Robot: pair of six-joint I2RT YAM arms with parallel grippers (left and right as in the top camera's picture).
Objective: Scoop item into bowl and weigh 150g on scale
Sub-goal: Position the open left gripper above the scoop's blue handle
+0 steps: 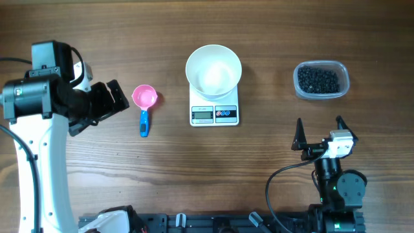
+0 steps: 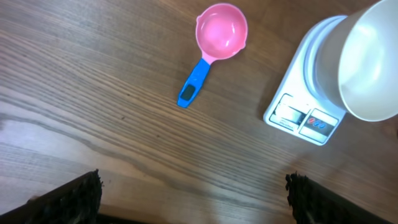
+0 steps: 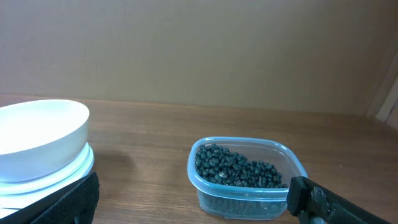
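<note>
White rectangular kitchen scale (image 1: pixel 214 114): display markings unreadable; glossy round white bowl (image 1: pixel 213 68) atop. Tiny black beads (image 1: pixel 317 79) in clear plastic tub (image 1: pixel 346 81). Left gripper (image 2: pixel 193 196), right gripper (image 1: pixel 319 123): spread, empty.

Left arm (image 1: pixel 39 129) seen at nine o'clock, left gripper (image 1: pixel 120 97) pointed toward three o'clock, jaws spread wide, nothing gripped, right arm (image 1: pixel 336 188) folded at five o'clock, right gripper (image 1: pixel 319 123) aimed at twelve o'clock, jaws held wide, empty
</note>
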